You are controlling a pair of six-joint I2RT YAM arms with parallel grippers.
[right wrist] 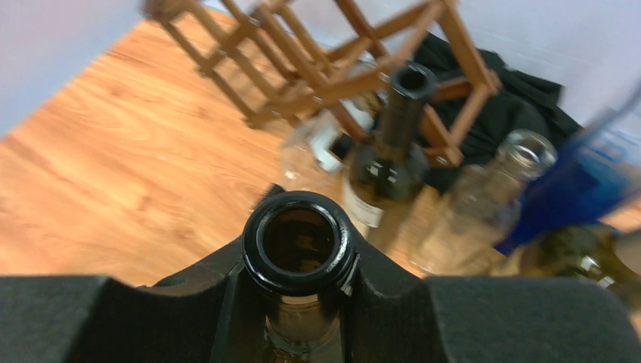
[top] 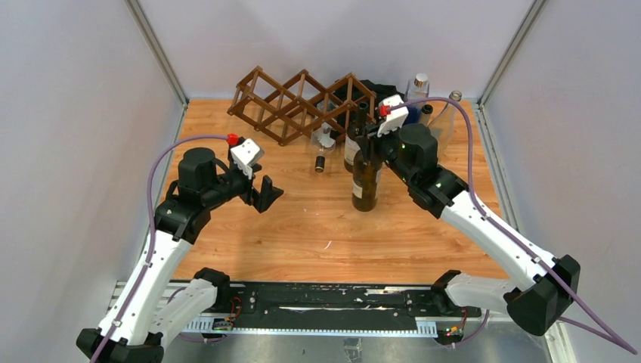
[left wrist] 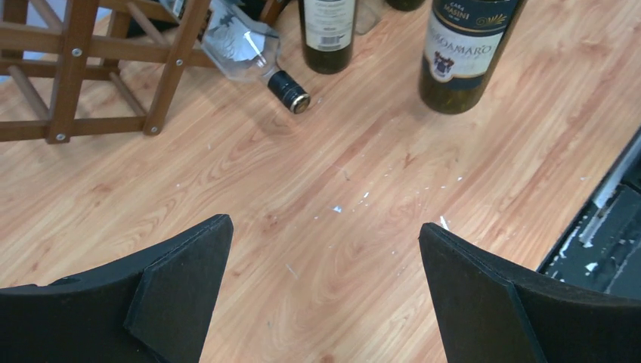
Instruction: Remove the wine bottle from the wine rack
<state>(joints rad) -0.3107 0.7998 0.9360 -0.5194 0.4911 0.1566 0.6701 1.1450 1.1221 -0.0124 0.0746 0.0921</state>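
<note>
The left end effector [top: 263, 193] is hanging released, jaws spread, over the worktop [top: 302, 234]. The wine rack [top: 301, 103] is standing along the far edge. The wine bottle [top: 365, 185] is being carried upright just before the rack's right end, outside its cells, and the right end effector [right wrist: 301, 302] is grasping its neck.
</note>
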